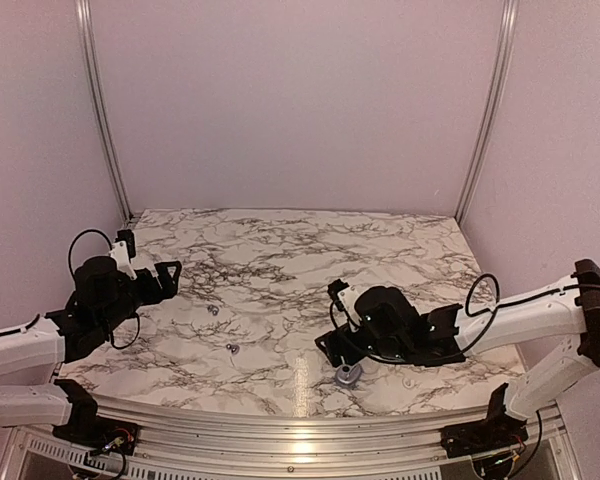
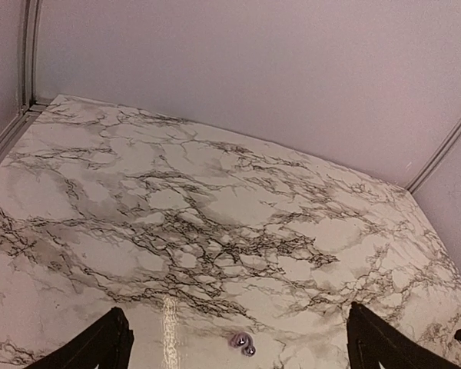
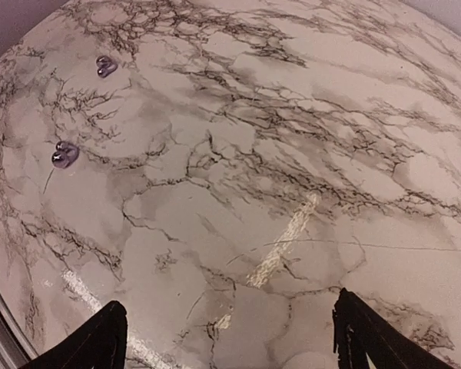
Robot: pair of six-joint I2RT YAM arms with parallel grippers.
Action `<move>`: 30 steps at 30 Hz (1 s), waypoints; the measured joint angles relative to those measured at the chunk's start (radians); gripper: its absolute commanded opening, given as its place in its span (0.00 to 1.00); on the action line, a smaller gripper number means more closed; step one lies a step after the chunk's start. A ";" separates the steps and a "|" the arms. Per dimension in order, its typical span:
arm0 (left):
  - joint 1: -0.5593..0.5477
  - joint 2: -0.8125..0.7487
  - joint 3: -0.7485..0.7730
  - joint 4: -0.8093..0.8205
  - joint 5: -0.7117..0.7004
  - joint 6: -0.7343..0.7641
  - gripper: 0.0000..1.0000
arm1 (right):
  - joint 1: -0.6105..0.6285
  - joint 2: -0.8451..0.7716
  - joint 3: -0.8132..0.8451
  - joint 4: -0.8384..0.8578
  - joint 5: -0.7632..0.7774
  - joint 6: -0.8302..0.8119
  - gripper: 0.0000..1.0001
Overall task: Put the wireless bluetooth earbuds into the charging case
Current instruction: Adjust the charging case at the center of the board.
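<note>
Because the 2 earbuds (image 1: 212,310) lie loose on the surface (image 1: 280,260) left of centre and the charging case (image 1: 348,375) sits bottom centre, my left gripper (image 2: 238,311) and right gripper (image 3: 229,304) hang released, empty, ready to pick.

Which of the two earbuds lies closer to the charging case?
The front earbud, lower and further right in the top view, toward the charging case. The other earbud lies farther back and left.

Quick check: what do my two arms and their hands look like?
The left arm and right arm have white links and black joints. The left hand and right hand are black, two-fingered. A thin black cable loops at each wrist.
</note>
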 measured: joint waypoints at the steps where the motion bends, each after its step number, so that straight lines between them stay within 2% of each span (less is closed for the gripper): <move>1: -0.016 0.004 0.003 -0.005 -0.003 -0.003 0.99 | 0.042 0.013 0.003 -0.028 0.008 0.021 0.86; 5: -0.104 0.020 0.010 -0.022 -0.031 -0.036 0.99 | 0.158 0.091 0.035 -0.136 0.026 0.090 0.84; 9: -0.161 0.015 0.010 -0.026 -0.051 -0.056 0.99 | 0.201 0.159 0.067 -0.230 0.047 0.150 0.84; 17: -0.173 0.004 0.010 -0.027 -0.058 -0.065 0.99 | 0.214 0.143 0.053 -0.302 0.053 0.207 0.89; 25: -0.174 -0.011 0.010 -0.029 -0.061 -0.064 0.99 | 0.214 0.117 0.021 -0.335 0.064 0.243 0.79; 30: -0.175 -0.011 0.010 -0.029 -0.062 -0.061 0.99 | 0.214 0.053 -0.037 -0.307 -0.034 0.233 0.74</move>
